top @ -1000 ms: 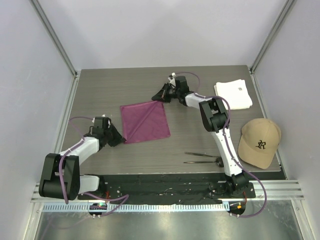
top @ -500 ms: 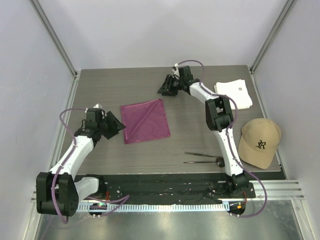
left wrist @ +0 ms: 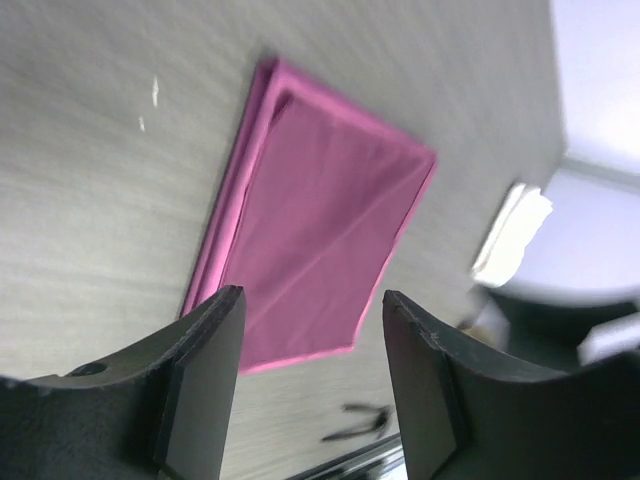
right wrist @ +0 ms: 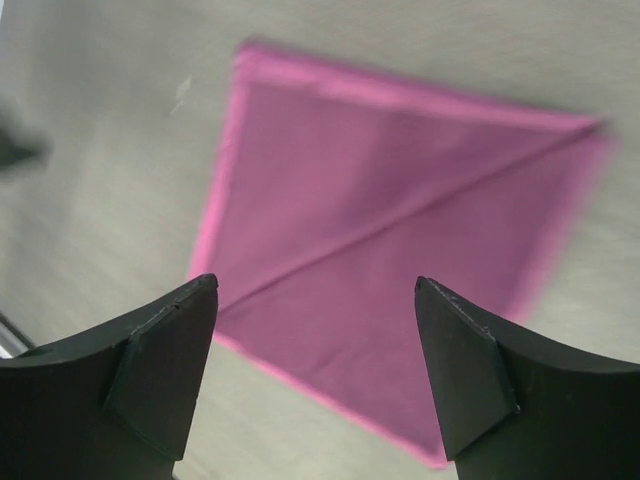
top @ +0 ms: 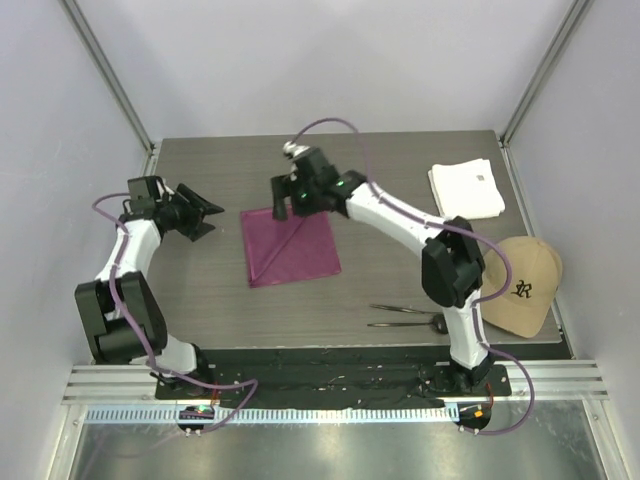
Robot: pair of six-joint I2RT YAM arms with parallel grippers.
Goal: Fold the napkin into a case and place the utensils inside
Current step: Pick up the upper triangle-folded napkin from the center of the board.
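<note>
Top view, napkin: the magenta napkin (top: 292, 245) lies flat near the middle of the bench (top: 200, 290), with a diagonal crease running corner to corner.
Top view, left end effector: the left end effector (top: 208, 219) is over bare bench to the left of the napkin and apart from it, its jaws spread and nothing in them.
Top view, right end effector: the right end effector (top: 281, 203) hangs above the napkin's far edge, its jaws apart and empty.
Top view, utensils: the two thin dark utensils (top: 405, 317) lie side by side near the front edge, right of the napkin and well apart from it.
Top view, other items: a folded white cloth (top: 467, 188) sits at the far right, and a tan cap (top: 518, 285) lies nearer on the right.
Left wrist view: the left end effector (left wrist: 310, 300) shows both fingers (left wrist: 205, 380) wide apart with nothing between them. Beyond them is the napkin (left wrist: 310, 240), with a layered edge on its left side. The utensils (left wrist: 355, 425) are small and blurred.
Right wrist view: the right end effector (right wrist: 315, 285) has its fingers (right wrist: 165, 350) spread wide and empty. The napkin (right wrist: 390, 250) lies below, untouched, with its crease visible.
</note>
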